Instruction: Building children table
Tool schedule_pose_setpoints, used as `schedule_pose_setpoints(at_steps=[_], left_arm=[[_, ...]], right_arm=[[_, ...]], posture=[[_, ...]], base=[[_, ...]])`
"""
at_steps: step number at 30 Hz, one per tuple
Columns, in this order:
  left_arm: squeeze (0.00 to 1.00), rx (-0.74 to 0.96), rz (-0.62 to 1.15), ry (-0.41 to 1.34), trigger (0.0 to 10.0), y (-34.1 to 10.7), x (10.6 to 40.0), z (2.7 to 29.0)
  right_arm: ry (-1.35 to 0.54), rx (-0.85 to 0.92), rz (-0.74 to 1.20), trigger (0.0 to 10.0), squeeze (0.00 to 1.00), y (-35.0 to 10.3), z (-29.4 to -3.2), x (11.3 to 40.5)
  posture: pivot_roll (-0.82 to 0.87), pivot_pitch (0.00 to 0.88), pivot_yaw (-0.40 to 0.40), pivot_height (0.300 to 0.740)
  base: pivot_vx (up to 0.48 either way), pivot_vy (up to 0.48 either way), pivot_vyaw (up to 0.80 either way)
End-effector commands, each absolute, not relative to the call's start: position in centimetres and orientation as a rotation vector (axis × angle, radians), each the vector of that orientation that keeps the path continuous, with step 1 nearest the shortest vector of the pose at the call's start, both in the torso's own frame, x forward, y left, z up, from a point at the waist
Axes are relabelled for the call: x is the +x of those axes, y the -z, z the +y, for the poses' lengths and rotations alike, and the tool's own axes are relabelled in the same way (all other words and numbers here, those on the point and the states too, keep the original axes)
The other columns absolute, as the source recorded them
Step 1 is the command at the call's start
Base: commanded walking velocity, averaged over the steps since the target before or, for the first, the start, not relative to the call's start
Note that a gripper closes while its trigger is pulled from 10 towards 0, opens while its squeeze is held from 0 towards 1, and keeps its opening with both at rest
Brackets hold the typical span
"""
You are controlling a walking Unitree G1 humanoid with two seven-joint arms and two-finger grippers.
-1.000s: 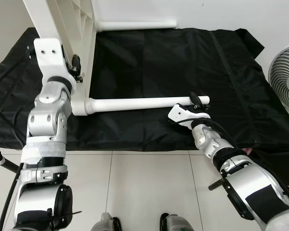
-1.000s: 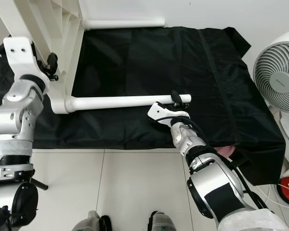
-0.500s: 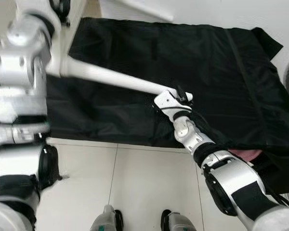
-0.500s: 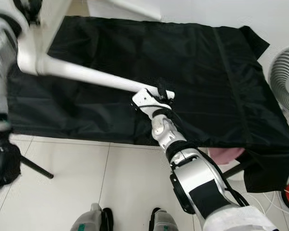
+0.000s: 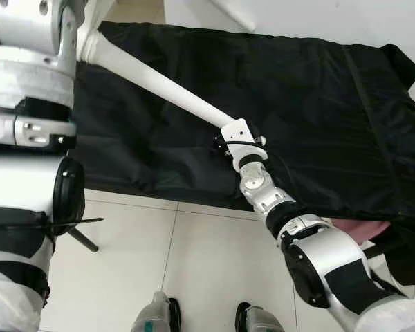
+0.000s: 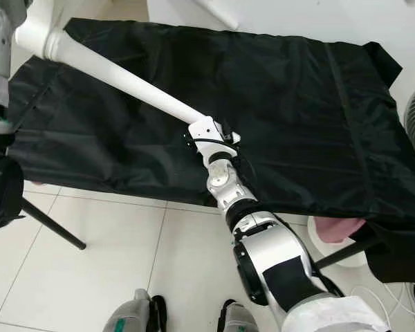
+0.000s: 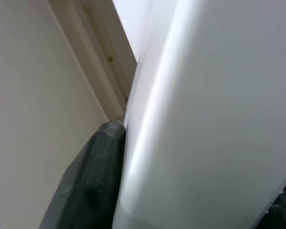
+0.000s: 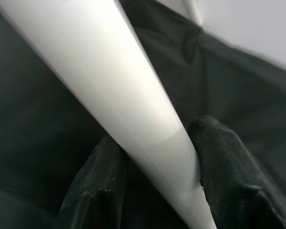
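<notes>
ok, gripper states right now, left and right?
Left gripper: closed on the white plastic table frame.
Right gripper: closed on the round white table leg.

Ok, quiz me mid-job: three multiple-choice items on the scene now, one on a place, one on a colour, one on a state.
1. Where does the right hand grip the white table leg?
A. at its free end
B. at the flanged end
C. halfway along

2. What colour is the sheet spread under the leg?
A. blue
B. black
C. grey

3. How are the right hand's fingers set?
A. spread wide, away from the leg
B. closed on the leg, one each side
C. pressed flat on the floor tiles

Answers: 1 A, the hand sits at the leg's near tip, far from the flange; 2 B, the head views show a black sheet; 3 B, the right wrist view shows both black fingers against the leg's sides.
</notes>
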State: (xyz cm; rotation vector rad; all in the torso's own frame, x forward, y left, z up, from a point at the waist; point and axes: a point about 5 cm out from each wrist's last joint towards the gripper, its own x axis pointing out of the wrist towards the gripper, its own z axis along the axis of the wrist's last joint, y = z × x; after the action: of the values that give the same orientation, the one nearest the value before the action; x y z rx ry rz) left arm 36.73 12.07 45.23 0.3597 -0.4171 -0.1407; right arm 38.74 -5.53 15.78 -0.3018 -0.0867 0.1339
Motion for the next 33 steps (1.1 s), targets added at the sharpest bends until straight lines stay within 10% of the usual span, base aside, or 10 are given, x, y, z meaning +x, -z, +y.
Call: schedule_pose_setpoints(at_steps=[1, 6, 33], left_arm=[[0.00, 0.165, -0.511, 0.562, 0.0, -46.4, 34.8, 5.9], [0.00, 0.116, -0.546, 0.671, 0.0, -48.1, 33.7, 3.6], [0.00, -0.042, -0.443, 0.882, 0.0, -49.0, 33.0, -3.0]], right_arm=[[-0.352, 0.099, -0.245, 10.0, 0.00, -19.9, 1.2, 37.1], [-0.636, 0.191, -0.197, 10.0, 0.00, -19.5, 5.3, 35.0], [-0.763, 0.481, -0.155, 10.0, 0.00, -22.7, 7.4, 34.9]], posture=[[0.00, 0.115, 0.086, 0.740], [0.01, 0.120, 0.094, 0.740], [0.02, 0.140, 0.132, 0.740]], base=[[0.000, 0.000, 0.00], [0.000, 0.000, 0.00], [0.000, 0.000, 0.00]])
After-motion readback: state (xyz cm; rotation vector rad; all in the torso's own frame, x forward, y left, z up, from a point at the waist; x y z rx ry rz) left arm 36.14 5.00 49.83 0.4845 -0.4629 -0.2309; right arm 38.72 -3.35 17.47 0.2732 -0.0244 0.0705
